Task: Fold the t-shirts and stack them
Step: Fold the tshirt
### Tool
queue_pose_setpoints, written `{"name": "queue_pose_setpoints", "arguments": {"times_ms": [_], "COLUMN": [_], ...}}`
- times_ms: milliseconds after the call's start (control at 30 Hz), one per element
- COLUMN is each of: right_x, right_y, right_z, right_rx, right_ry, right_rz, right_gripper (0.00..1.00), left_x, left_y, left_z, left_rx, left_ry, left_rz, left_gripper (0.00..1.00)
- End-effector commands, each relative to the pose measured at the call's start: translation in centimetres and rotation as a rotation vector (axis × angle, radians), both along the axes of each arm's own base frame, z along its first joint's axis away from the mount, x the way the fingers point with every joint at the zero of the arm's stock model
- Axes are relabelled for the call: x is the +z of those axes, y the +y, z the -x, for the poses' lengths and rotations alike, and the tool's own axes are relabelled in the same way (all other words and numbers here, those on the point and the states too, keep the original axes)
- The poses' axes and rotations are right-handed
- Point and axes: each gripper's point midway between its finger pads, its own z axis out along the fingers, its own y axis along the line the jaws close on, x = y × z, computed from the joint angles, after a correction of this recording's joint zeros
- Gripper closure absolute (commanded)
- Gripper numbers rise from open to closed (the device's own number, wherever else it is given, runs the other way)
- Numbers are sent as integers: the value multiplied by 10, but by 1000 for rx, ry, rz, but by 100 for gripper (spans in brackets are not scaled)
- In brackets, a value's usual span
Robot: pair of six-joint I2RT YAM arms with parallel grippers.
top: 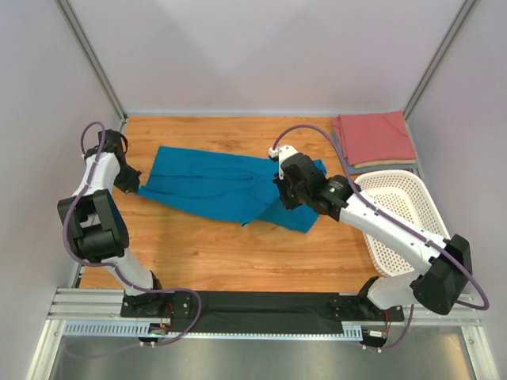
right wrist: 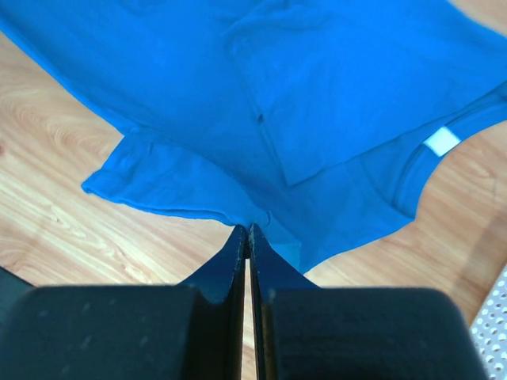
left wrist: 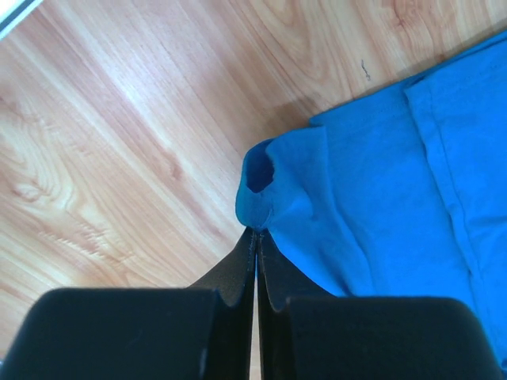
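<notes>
1. Across the far half of the counter (top: 206,257) lies the teal-blue t-shirt (top: 210,184), already partly folded lengthwise. Its long axis runs from the left edge toward the right edge and dips slightly toward the near edge at its right end.
2. My left jaws are closed on the shirt's left end, close to the counter's left edge. In the left wrist view a small bunched tuck of cloth (left wrist: 257,186) is caught right at their tips.
3. My right jaws are also closed on cloth, at the shirt's right end beside the neck opening. The white label (right wrist: 441,141) shows just off to one side.
4. The shirt therefore spans the line between my two pinches, with each arm holding its own end. I judge that the coming move depends on keeping that line straight: both ends should travel together across the long axis, or the cloth will skew.
5. The salmon-red t-shirt (top: 374,136) sits folded in the far right corner, well apart from the teal one. The white basket (top: 400,188) rests along the right edge, under my right arm.
</notes>
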Motion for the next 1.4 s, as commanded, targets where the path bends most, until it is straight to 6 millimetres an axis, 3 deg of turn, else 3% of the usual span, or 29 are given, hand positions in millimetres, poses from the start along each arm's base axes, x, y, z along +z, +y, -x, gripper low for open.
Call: {"name": "queue_pose_setpoints", "arguments": {"times_ms": [0, 267, 633, 967, 1367], "right_x": [31, 64, 86, 54, 15], "right_y": [-1, -8, -18, -13, -24], "right_z": [-17, -26, -55, -86, -142], "right_rx": [22, 18, 32, 89, 37], "right_ry": [-72, -138, -207, -151, -66], "right_rz": [1, 18, 93, 180, 198], "right_gripper": [100, 100, 100, 100, 100], "left_x": [18, 30, 21, 10, -3], "left_y": [7, 6, 5, -3, -2], "left_z": [-2, -8, -19, -46, -71], "left_rx": [1, -28, -59, -104, -98], "left_ry": [-2, -5, 44, 68, 131], "left_rz": [-65, -102, -116, -86, -119], "left_gripper": [100, 100, 100, 100, 100]}}
